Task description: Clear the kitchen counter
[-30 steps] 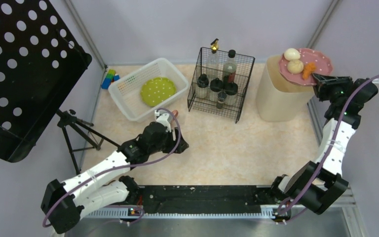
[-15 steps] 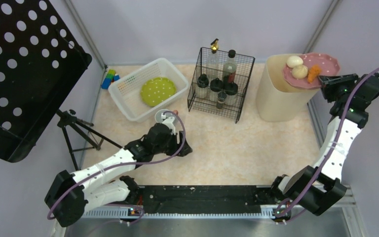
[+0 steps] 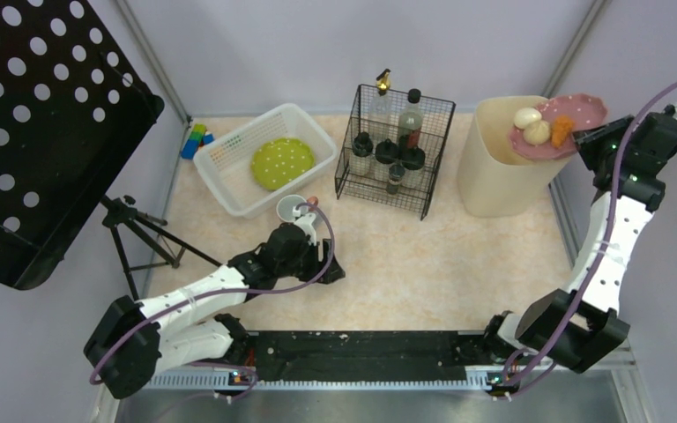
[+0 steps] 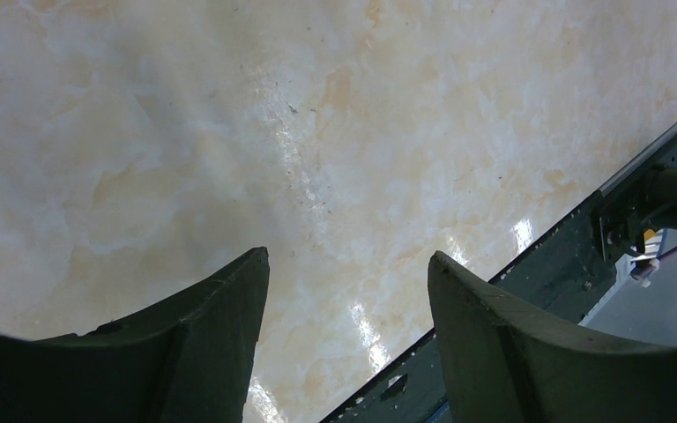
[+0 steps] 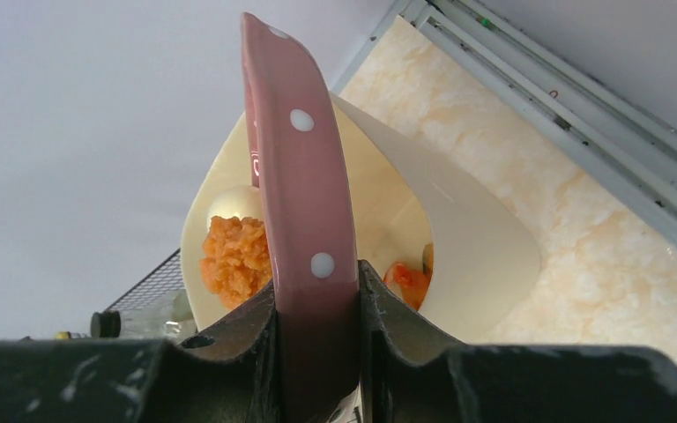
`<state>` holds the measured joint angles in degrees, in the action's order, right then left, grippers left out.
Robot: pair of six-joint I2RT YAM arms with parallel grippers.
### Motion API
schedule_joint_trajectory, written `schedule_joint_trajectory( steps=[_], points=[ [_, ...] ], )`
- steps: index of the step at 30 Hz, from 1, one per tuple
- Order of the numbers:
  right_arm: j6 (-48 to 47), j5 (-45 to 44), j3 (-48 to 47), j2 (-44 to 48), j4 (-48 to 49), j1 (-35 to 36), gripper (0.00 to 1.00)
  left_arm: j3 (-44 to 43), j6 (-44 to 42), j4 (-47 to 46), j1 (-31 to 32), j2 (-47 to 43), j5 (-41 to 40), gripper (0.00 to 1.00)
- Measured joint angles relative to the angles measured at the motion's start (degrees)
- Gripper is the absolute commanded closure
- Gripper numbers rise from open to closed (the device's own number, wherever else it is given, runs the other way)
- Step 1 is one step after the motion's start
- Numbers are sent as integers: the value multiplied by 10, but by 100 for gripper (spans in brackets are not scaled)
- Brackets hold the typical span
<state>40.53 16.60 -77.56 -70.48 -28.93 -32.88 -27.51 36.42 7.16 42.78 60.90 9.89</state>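
Well, right claw clenched on the tilted pink plate; tip too fast and food may overshoot the bin; left claw hangs released

My left arm and right arm are white shells between black joints on black bases, each trailed by 1 looping purple cable, and my 4 jaws are dark, matte wedges.
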Motion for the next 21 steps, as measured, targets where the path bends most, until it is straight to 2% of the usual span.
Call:
schedule_joint_trajectory(
  steps=[14, 21],
  points=[
    [-114, -58, -132, -125, -67, 62, 100, 0, -2, -3, -1, 0, 4, 29],
    [-176, -99, -179, -150, -105, 91, 100, 0, -2, -5, -1, 7, 4, 29]
  ],
)
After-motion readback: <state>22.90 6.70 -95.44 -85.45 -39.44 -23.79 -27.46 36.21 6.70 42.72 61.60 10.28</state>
